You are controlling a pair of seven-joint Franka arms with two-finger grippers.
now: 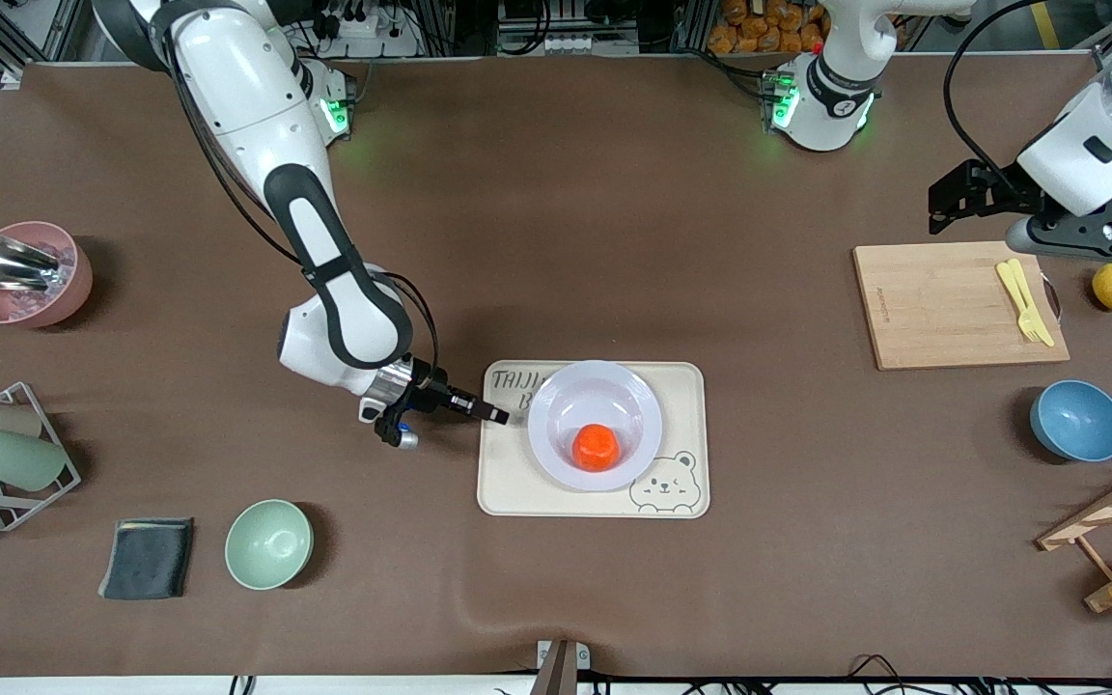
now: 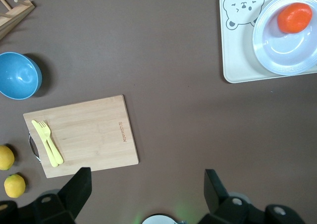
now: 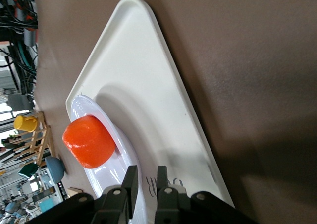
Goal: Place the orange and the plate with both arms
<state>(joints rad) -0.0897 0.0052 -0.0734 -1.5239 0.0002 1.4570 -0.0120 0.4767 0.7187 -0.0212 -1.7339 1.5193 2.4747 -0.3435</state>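
the orange (image 1: 597, 447) sits in the well of the plate (image 1: 556, 401), toward the lower part of it in the front view, and the plate rests on the cream tray (image 1: 691, 386) at frame centre, on the brown tabletop (image 1: 614, 193). the right gripper (image 1: 496, 416) is down at the tray's edge toward the right arm's end, jaws drawn close with only a thin gap; in the front view they are just short of the plate's rim, not pinching it. from those jaws the orange lies just inward across the plate, so this arm is by far the nearer one. the left gripper (image 2: 146, 184) waits high over the cutting board (image 1: 952, 319) in the upper right of the frame, jaws wide apart and holding nothing. writing: the tray shows "taiji" and a "b" before the plate covers the rest, plus a bear drawing in its corner; the board carries a small brand mark, too small to read.
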